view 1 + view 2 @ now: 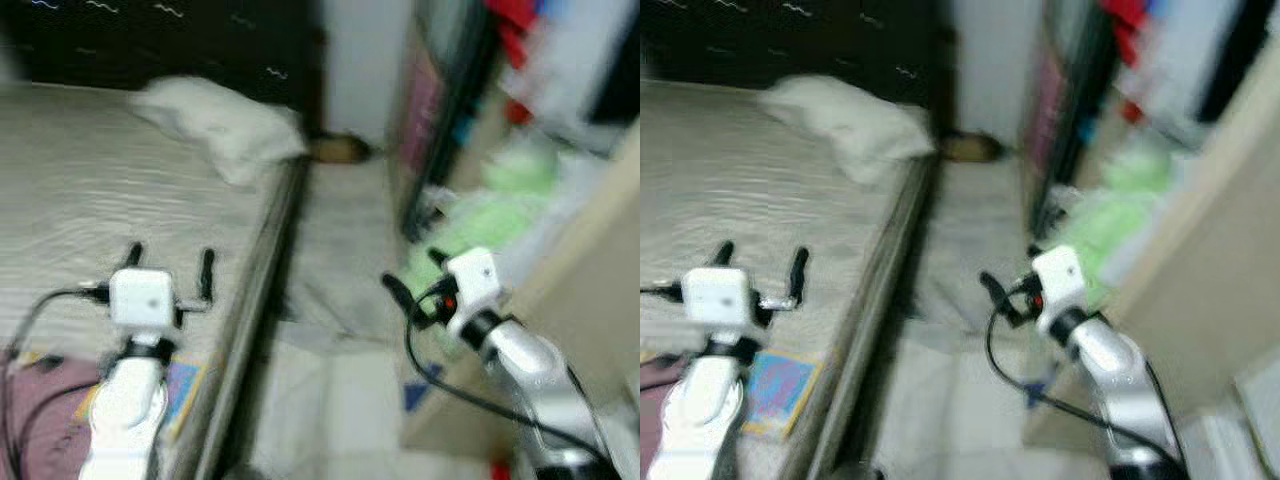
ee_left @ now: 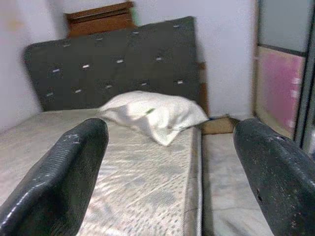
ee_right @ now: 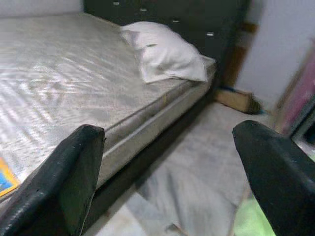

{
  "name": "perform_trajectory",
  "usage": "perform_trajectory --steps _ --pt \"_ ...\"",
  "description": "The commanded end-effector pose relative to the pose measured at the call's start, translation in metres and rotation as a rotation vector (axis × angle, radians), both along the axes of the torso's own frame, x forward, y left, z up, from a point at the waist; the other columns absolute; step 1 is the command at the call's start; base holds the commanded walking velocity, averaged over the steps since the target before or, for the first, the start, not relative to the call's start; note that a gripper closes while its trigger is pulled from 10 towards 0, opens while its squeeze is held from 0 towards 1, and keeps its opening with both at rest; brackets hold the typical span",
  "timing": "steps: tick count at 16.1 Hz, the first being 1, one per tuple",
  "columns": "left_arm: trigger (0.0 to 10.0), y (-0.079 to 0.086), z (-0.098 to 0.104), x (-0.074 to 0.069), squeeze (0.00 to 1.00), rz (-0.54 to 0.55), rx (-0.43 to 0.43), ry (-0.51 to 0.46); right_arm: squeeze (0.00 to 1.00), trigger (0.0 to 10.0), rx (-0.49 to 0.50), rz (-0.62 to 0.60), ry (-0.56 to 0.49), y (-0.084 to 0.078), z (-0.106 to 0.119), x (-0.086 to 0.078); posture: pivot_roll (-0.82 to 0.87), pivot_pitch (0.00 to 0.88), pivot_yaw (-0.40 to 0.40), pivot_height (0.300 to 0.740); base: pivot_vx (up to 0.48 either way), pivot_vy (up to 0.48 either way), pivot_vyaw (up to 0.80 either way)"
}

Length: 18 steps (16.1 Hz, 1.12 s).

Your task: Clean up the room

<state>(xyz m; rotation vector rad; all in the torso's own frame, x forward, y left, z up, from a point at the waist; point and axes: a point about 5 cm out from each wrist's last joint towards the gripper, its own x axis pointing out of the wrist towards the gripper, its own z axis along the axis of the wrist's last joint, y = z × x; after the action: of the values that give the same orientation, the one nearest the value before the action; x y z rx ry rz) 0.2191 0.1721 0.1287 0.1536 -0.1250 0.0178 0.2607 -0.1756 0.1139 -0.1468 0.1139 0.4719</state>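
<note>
Arms first, nearest of all: the left hand point(image 1: 170, 262) hovers over the near part of the grey quilted mattress point(image 1: 90, 190), its two black fingers point(image 2: 59, 182) spread wide with nothing between them, and the right hand point(image 1: 412, 272) hangs out over the pale tiled floor point(image 1: 335, 260) in the aisle beside the bed, its fingers point(image 3: 64, 182) likewise apart and empty. Just under the left arm, on the near edge of the mattress, lies a flat colourful book with a blue and orange cover point(image 1: 780, 392), and beside it at the very corner of the head view a patch of dull purple cloth point(image 1: 45, 420). A black cable point(image 1: 440, 385) loops down from the right wrist. Past the right hand, against the right side of the aisle, a soft heap of light green stuff point(image 1: 480, 215) sits blurred below shelves of red and blue things too smeared to name. Farther up the bed a white rumpled pillow point(image 2: 152, 115) lies near the mattress's right edge, just before the dark tufted headboard point(image 2: 118, 61). At the far end of the aisle, by the white wall, a low brown cardboard box point(image 3: 238, 100) rests on the floor.
</note>
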Motion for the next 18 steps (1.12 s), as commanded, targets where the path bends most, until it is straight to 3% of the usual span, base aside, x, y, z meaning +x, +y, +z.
perform_trajectory --steps 1,7,14,18 --pt "10.0 0.000 0.000 0.002 0.00 -0.008 0.005 0.003 0.00 10.0 -0.003 -0.018 -0.027 0.001 0.003 0.004 0.07 0.000 -0.066 0.740 0.000 0.000 0.80" --pt "10.0 0.002 -0.003 0.004 0.00 0.037 0.009 0.022 0.00 10.0 -0.012 -0.141 -0.111 0.001 0.011 0.016 0.07 0.000 -0.065 0.740 0.000 0.000 0.80" --pt "10.0 0.003 -0.001 0.010 0.00 0.068 0.029 0.012 0.00 10.0 0.008 -0.181 -0.155 0.009 0.018 0.023 0.07 0.000 -0.056 0.740 0.000 0.000 0.80" --pt "10.0 0.004 -0.004 0.014 0.00 0.070 -0.006 0.031 0.00 10.0 0.018 -0.249 -0.202 0.007 0.024 0.033 0.06 0.000 -0.045 0.740 0.000 0.000 0.80"
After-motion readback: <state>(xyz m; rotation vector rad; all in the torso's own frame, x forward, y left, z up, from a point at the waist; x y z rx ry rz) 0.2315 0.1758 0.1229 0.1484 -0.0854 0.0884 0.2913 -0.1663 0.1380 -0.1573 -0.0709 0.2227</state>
